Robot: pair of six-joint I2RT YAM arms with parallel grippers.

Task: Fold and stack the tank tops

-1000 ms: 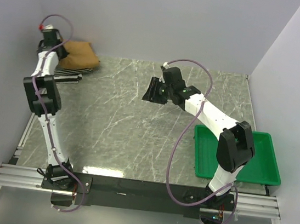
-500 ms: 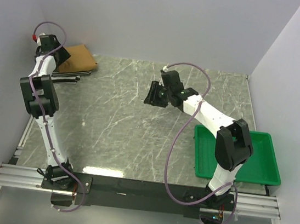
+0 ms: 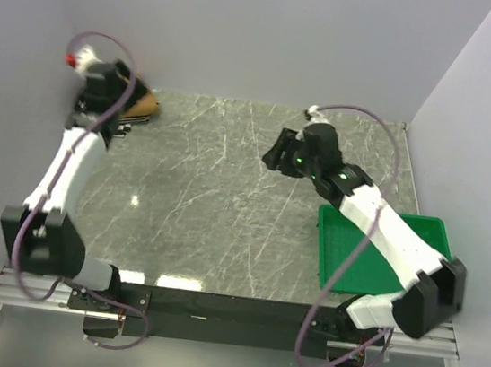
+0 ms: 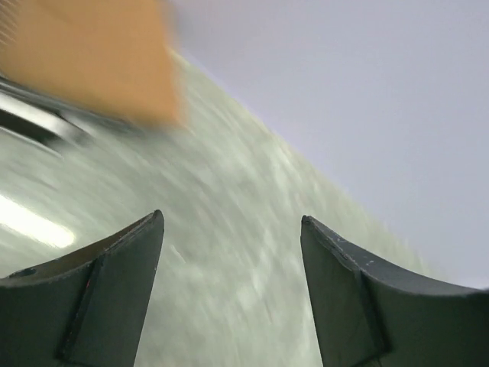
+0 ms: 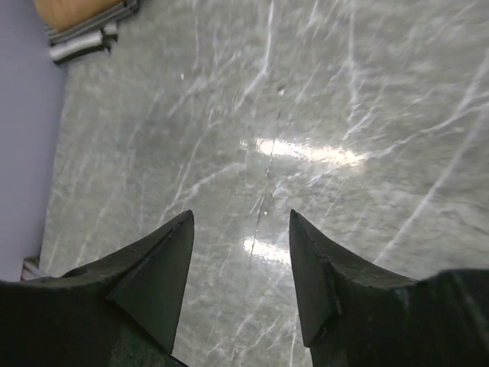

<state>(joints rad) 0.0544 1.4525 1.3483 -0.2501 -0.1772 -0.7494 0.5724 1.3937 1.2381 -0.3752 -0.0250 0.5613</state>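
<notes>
The tank tops (image 3: 143, 102) lie stacked, tan one uppermost, at the table's (image 3: 207, 197) far left corner. The left gripper (image 4: 231, 222), raised high and drawn back from the stack, and the right gripper (image 5: 241, 218), over mid-table, both gape empty. Risk: a low left-arm pass could snag and unfold the stack.

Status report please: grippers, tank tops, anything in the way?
Left gripper open, empty, raised high, moving away from the tank tops. Right gripper open, empty, over the table. Tops stacked far-left corner, tan one on top. Green tray at right, not in the way.
</notes>
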